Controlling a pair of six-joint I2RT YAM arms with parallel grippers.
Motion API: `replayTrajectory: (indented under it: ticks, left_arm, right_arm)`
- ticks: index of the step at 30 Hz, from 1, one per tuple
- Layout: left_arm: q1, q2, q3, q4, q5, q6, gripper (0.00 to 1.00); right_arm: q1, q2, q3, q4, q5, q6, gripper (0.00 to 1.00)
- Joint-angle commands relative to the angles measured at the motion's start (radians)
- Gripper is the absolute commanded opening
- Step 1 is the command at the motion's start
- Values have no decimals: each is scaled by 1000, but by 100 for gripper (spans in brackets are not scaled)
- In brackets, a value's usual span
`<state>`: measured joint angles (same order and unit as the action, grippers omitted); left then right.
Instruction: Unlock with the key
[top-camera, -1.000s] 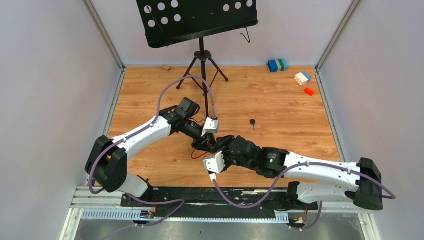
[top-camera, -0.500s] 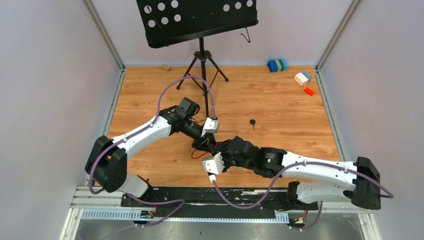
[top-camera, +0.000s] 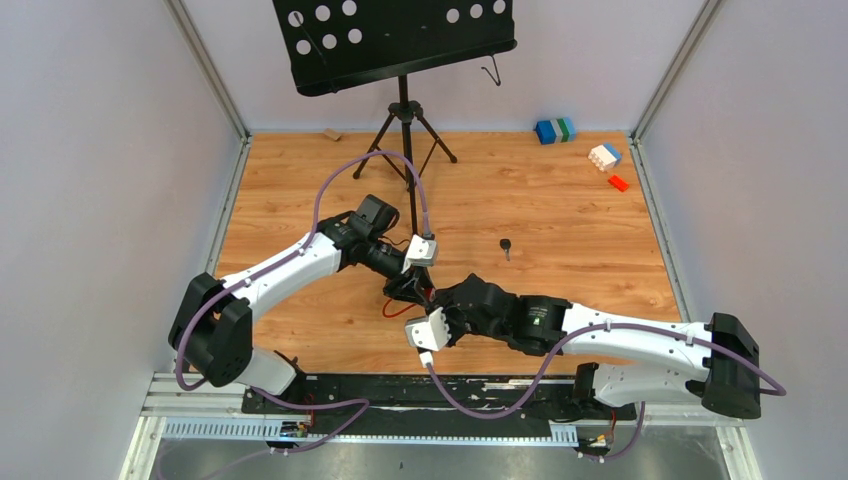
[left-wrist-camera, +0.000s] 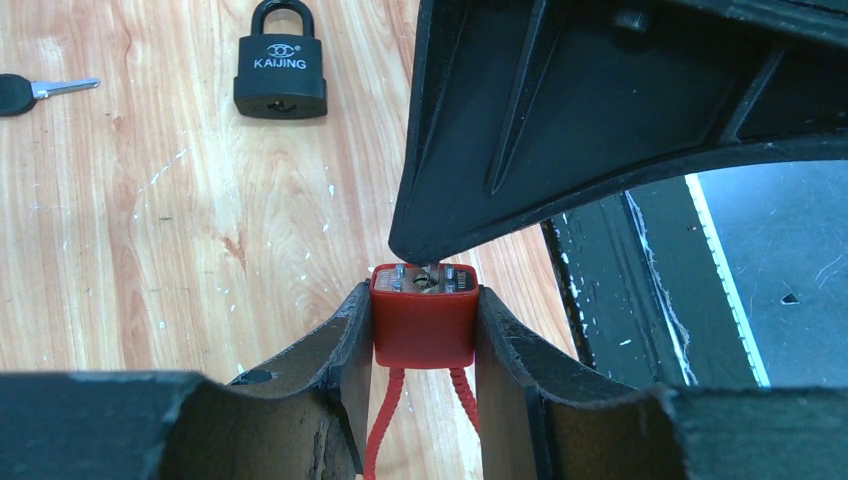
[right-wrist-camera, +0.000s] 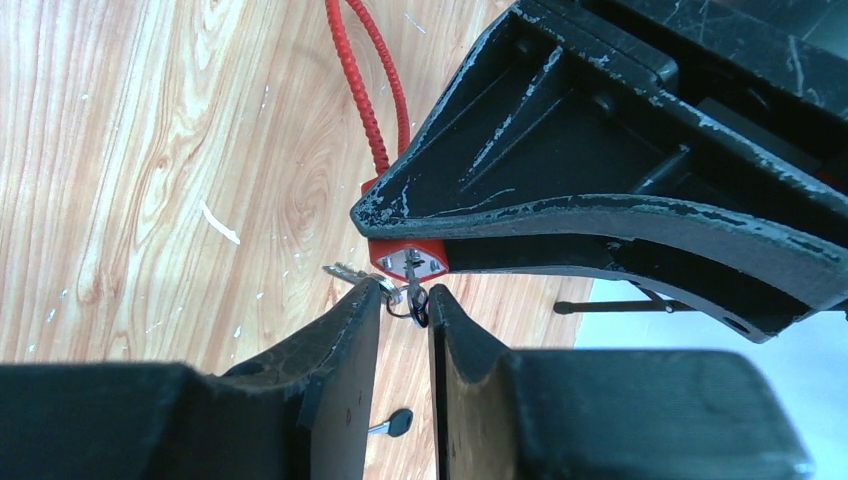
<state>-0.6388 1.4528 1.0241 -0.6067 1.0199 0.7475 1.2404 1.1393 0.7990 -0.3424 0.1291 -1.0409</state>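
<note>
1. Closest in, the left gripper (left-wrist-camera: 423, 298) is clamped on a red, square-bodied padlock (left-wrist-camera: 423, 335). One finger presses each flank, and the keyhole face points away from the wrist.
2. Just behind that grip, the lock's red braided cable loop (left-wrist-camera: 378, 425) runs back between the fingers toward the wrist.
3. Opposite, the right gripper (right-wrist-camera: 405, 300) meets the keyhole face tip-first. A small silver key on a dark ring (right-wrist-camera: 392, 288) sits between its fingertips at the keyhole. The tips stand close on either side, but I cannot tell whether they truly pinch it.
4. Further ahead of the left gripper and to its left, a black padlock marked KAIJING (left-wrist-camera: 280, 75) lies flat on the light wooden tabletop (top-camera: 560, 220). A black-headed key (left-wrist-camera: 20, 95) lies further left still, apart from that padlock.
5. Farthest out, beyond both arms, stands a black perforated music stand on a tripod (top-camera: 400, 40). Blue-green (top-camera: 555, 130), white (top-camera: 604, 155) and red (top-camera: 618, 183) toy bricks lie toward the far right corner.
</note>
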Motion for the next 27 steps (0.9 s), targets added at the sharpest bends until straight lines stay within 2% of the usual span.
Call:
replayTrajectory:
  ticks: [1, 6, 23, 27]
  left_arm:
    - [3, -35, 10, 15, 46, 13, 0]
    - [3, -34, 10, 15, 48, 13, 0]
    - [1, -18, 21, -5, 67, 17, 0]
    - [1, -16, 21, 9, 63, -6, 0]
  right_arm:
    - [-6, -4, -6, 15, -2, -1, 24]
    - [-8, 9, 1, 25, 3, -10, 21]
    - [-5, 35, 14, 12, 13, -88, 0]
    - [22, 61, 18, 12, 33, -111, 0]
